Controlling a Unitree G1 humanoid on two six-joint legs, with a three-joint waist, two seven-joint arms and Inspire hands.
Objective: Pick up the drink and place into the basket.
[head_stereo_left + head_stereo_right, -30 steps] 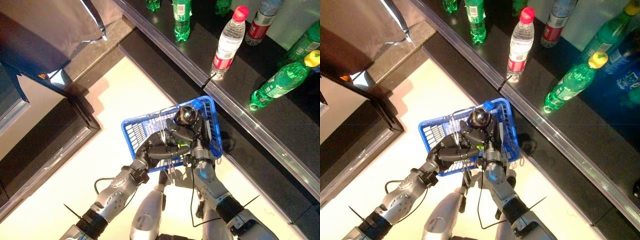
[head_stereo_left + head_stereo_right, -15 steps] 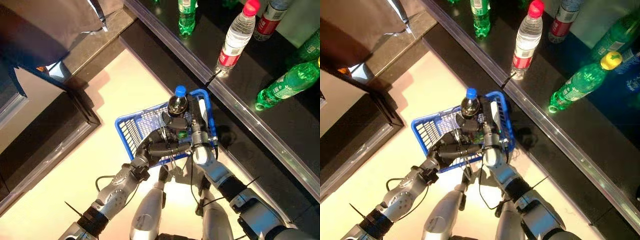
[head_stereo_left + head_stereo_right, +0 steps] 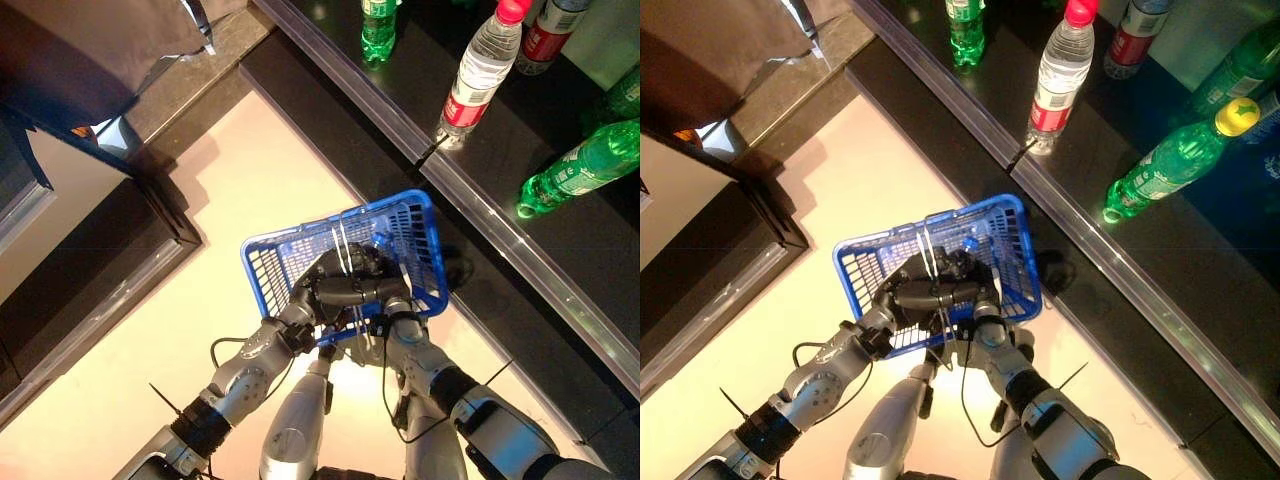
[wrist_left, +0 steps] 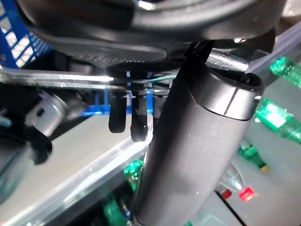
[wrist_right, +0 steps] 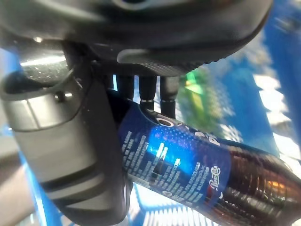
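Note:
A blue wire basket hangs over the pale floor in front of me. My left hand is shut on its thin metal handle. The drink is a dark cola bottle with a blue label and a blue cap. It lies tilted inside the basket, low between the walls. My right hand reaches into the basket from its near side, thumb and fingers still curled round the bottle. Blue mesh shows right behind the bottle in the right wrist view.
A black counter with a metal edge runs along the far right. On it stand a clear bottle with a red cap and green bottles. Dark furniture borders the floor on the left.
The bottle stood upright in my right hand above the basket, cap up; it has now gone down inside the basket and lies tilted. The left hand keeps the handle.

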